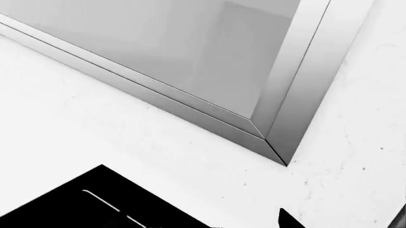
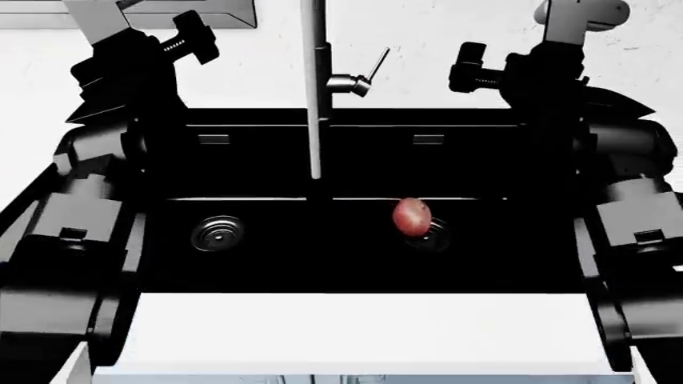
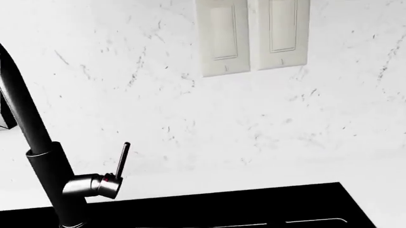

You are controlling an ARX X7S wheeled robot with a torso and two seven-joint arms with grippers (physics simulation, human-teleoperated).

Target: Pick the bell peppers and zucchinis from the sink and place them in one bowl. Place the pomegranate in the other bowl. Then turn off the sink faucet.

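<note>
**Pomegranate alone in the right basin, both arms raised**

The black double-basin sink [image 2: 353, 256] is seen filling the middle of the head view, with a white counter edge [image 2: 363, 332] in front of it. Both arms are held up at the sink's back corners; the left gripper [image 2: 187, 40] and right gripper [image 2: 469, 72] are shown only from behind, so whether they are open or closed cannot be told. The sink faucet [image 2: 313, 88] is set upright at the divider, its lever handle [image 2: 376, 62] tilted up to the side. A steel drain [image 2: 217, 235] is seen in the left basin. The pomegranate [image 2: 412, 216] is found in the right basin, apparently touching that basin's drain. Two wall switches [image 3: 254, 35] are shown in the right wrist view.
</note>
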